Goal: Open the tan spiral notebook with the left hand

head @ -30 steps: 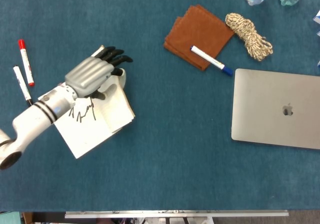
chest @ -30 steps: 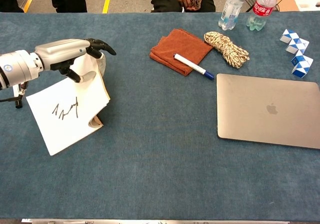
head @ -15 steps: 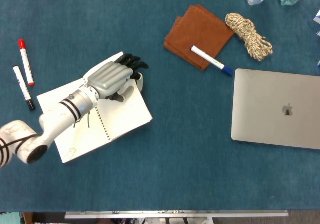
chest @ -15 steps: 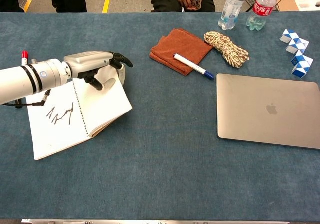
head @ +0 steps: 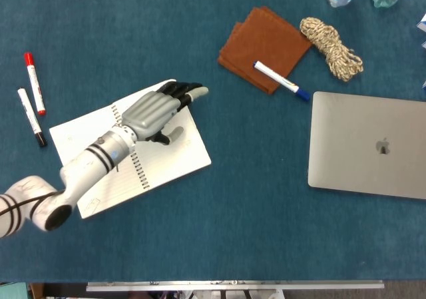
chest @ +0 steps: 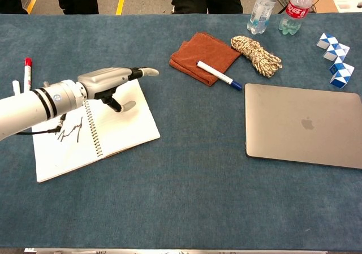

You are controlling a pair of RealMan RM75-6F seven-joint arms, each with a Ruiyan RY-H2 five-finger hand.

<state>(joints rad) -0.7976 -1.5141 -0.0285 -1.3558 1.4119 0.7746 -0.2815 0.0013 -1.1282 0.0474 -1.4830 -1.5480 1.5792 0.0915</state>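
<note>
I have my left hand [head: 154,109] stretched flat over the notebook [head: 166,159], fingers extended and apart, gripping nothing; in the chest view the hand [chest: 110,80] hovers just above the right-hand page with the thumb hanging down toward the paper, and I cannot tell whether it touches. My right hand shows in neither view.

The one notebook lies open at the left of the frame in both views, the spiral binding [chest: 94,130] running down its middle. The left page carries a dark scribble [chest: 69,130], partly hidden by my forearm; the right page is blank.

Counting the rest from the head view: two markers at the far left edge, one with a red cap [head: 34,83] and one with a black tip [head: 30,116], lying side by side but apart. One rust-coloured cloth [head: 259,36] at upper centre, with a third marker, white with a blue cap [head: 281,80], resting across its lower corner. One coiled rope [head: 331,46] just beside the cloth on the right. One closed silver laptop [head: 369,146] at the right of the frame.

The chest view shows two plastic bottles at the top right, one clear [chest: 263,8] and one with a red label [chest: 296,8], and blue-and-white puzzle pieces [chest: 336,59] at the far right edge, whose number I cannot tell.
</note>
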